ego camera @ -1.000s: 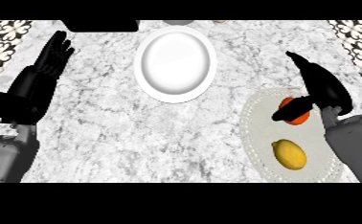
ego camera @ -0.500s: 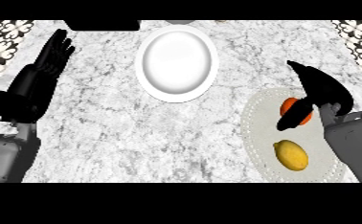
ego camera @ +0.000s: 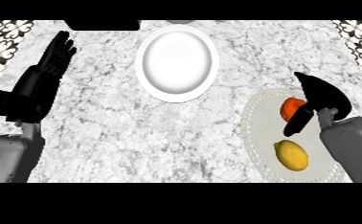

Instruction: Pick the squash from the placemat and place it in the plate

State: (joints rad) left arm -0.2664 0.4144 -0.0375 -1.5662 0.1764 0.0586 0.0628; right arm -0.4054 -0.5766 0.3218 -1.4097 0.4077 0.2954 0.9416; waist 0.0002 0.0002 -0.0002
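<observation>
Orange squash sat beside our open right hand, whose fingers had not yet curled round it, so grasping came next.

one plate, one placemat, two fruits

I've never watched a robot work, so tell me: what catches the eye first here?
A white plate sits at the counter's far middle. At the right, the black right hand reaches, still open, for an orange squash on a pale placemat, with a yellow lemon nearer. The left hand rests open at the left edge.
</observation>
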